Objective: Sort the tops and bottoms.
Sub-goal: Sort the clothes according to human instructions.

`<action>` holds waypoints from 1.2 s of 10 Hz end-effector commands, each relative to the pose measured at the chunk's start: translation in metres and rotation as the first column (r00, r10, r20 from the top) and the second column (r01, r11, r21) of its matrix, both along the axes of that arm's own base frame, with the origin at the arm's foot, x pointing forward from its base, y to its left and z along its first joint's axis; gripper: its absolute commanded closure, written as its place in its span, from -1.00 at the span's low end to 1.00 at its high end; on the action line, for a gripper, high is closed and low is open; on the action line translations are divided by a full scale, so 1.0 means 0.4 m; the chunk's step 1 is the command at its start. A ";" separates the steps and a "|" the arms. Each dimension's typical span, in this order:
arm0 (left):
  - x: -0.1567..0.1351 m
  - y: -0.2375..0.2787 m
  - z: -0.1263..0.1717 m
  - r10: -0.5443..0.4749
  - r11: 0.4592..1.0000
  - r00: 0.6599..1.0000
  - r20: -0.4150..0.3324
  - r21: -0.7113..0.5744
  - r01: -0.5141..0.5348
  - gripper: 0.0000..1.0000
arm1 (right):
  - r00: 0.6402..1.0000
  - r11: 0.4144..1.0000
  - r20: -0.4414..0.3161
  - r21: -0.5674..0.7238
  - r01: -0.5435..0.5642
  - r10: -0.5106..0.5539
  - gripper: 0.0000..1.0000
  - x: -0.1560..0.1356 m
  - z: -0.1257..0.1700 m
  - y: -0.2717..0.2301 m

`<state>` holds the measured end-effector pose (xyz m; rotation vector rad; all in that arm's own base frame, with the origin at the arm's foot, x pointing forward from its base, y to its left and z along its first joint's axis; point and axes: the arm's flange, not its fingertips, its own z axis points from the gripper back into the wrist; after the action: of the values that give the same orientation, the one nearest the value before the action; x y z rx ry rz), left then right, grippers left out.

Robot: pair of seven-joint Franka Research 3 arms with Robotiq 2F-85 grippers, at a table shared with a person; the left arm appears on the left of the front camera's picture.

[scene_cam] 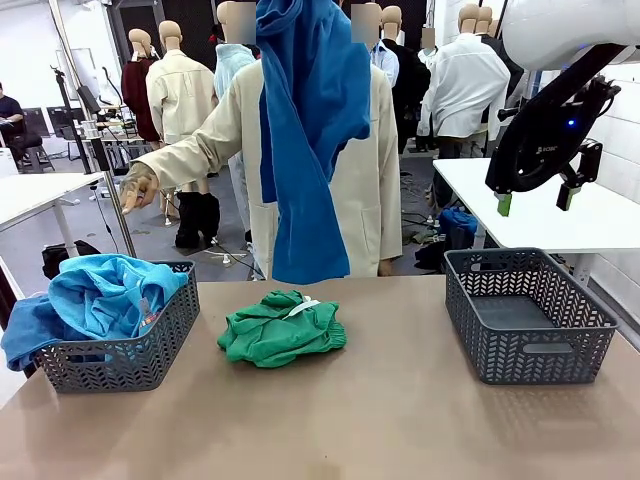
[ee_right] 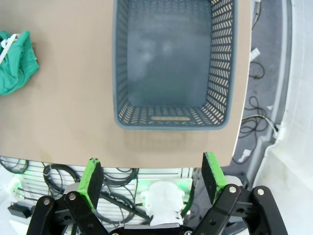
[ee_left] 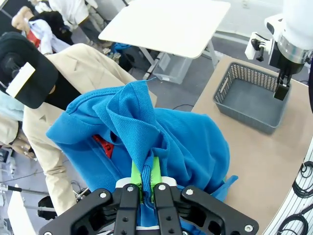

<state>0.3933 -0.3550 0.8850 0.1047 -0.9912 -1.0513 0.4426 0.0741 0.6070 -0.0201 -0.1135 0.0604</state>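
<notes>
A royal blue top (scene_cam: 312, 130) hangs high over the middle of the table, in front of the person. In the left wrist view my left gripper (ee_left: 145, 174) is shut on a fold of that top (ee_left: 171, 137), its green pads pinching the cloth. Lighter blue tops (scene_cam: 105, 295) fill the left basket (scene_cam: 130, 360). A bright green bottom (scene_cam: 283, 327) with a white label lies bunched at the table's centre, and its edge (ee_right: 14, 68) shows in the right wrist view. My right gripper (scene_cam: 535, 200) hangs open and holds nothing near the right basket (scene_cam: 530, 350). The right wrist view shows the same gripper (ee_right: 152, 174).
The right basket (ee_right: 171, 113) is empty and sits near the table's right edge. A person in a beige coat stands at the far side, one hand (scene_cam: 138, 188) held out to the left. A white table (scene_cam: 560, 215) stands behind on the right.
</notes>
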 end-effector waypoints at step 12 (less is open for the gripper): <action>0.015 0.187 0.071 0.216 0.975 0.965 0.152 0.014 -0.221 1.00 | 1.000 0.999 -0.009 0.030 -0.018 0.018 -1.00 -0.001 0.000 -0.002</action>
<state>0.4048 -0.3043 0.9075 0.2179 -1.0313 -0.9516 0.4427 0.0737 0.6070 -0.0202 -0.1136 0.0597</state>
